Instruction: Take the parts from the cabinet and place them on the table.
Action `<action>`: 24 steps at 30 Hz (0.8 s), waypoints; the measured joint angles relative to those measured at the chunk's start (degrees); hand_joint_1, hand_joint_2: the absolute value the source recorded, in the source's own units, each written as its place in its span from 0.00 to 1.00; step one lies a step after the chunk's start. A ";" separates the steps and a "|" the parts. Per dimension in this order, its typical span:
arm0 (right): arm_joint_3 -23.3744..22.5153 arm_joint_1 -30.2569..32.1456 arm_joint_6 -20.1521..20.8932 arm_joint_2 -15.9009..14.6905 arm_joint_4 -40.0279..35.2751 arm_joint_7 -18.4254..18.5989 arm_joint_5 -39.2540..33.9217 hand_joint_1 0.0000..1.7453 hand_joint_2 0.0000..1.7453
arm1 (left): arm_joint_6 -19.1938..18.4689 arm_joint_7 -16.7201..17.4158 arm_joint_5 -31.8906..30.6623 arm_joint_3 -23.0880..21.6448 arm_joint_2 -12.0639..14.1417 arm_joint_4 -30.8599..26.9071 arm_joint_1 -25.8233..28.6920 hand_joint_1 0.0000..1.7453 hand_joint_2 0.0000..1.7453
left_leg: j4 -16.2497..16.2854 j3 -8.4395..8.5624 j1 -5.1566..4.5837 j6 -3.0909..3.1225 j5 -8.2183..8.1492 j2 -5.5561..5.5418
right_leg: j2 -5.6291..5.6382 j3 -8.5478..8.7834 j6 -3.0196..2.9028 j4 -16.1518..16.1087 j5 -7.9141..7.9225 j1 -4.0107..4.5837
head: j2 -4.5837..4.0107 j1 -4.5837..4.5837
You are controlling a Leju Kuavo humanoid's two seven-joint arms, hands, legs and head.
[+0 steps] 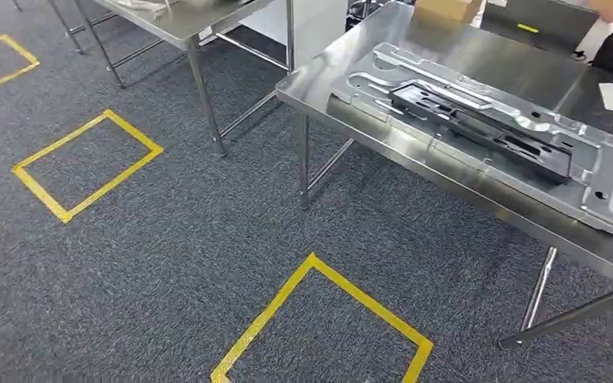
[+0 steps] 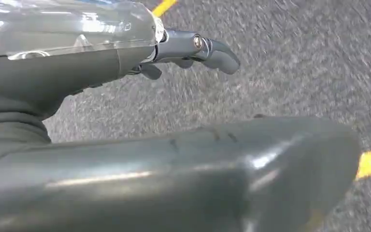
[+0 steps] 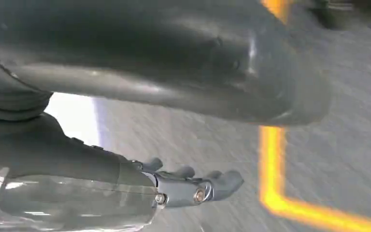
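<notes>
Table (image 1: 415, 152) fills upper right of head view. Metal plate (image 1: 607, 199) lies flat on it, black part (image 1: 479, 120) on top; both long axes run upper left to lower right, near the front edge. L hand (image 2: 193, 50) and R hand (image 3: 193, 186) hang over carpet (image 1: 168, 239), fingers loosely extended, holding nothing. Cabinet unseen. Risk: robot turning close could clip the table edge and shift the plate.

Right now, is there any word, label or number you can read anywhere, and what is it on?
None can be read.
Metal plate and black part on the table: no print visible.
Cardboard box: no label legible.
Yellow floor tape: plain squares.
</notes>
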 joint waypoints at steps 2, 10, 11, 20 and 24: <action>-1.68 1.15 1.27 -0.81 1.51 2.36 -2.03 0.00 0.00 | 0.20 -0.52 -0.09 0.00 -0.02 0.00 0.13 0.00 0.00 | 0.64 -0.79 0.03 -0.24 0.30 -1.54 | 0.17 4.52 -0.23 -6.40 3.40 -0.01 | 0.00 0.02; -8.09 3.41 3.82 -2.18 4.76 1.78 -6.75 0.00 0.00 | 0.21 -0.63 -2.01 -0.87 0.07 -0.31 0.11 0.00 0.00 | 3.28 -3.10 -0.02 -2.15 -0.07 -3.14 | 1.00 10.35 -2.56 -17.62 6.55 -0.20 | 0.00 0.00; -8.95 3.55 4.04 -2.18 4.96 0.85 -7.47 0.00 0.00 | -1.11 -0.87 -1.79 -0.94 0.36 -0.37 0.09 0.00 0.00 | 5.75 -4.20 -0.17 -2.52 -2.11 -0.94 | 0.66 10.16 -2.86 -17.62 6.63 -0.19 | -0.02 0.00; -16.95 5.50 6.51 -2.23 6.36 -1.16 -15.79 0.00 0.00 | -9.61 -4.39 -9.98 -5.81 5.27 -0.57 0.04 0.00 0.00 | 1.38 1.24 0.28 -2.56 -2.65 7.27 | -5.81 9.97 -2.80 -17.46 6.76 0.37 | -0.02 0.00; -20.63 5.93 6.53 -1.55 6.62 -0.66 -17.83 0.00 0.00 | -11.72 -4.48 -12.33 -9.07 7.13 -0.57 0.10 0.00 0.00 | 1.21 0.57 -0.25 -1.63 -1.78 4.64 | -7.86 10.29 -1.53 -17.64 7.05 0.44 | 0.00 0.00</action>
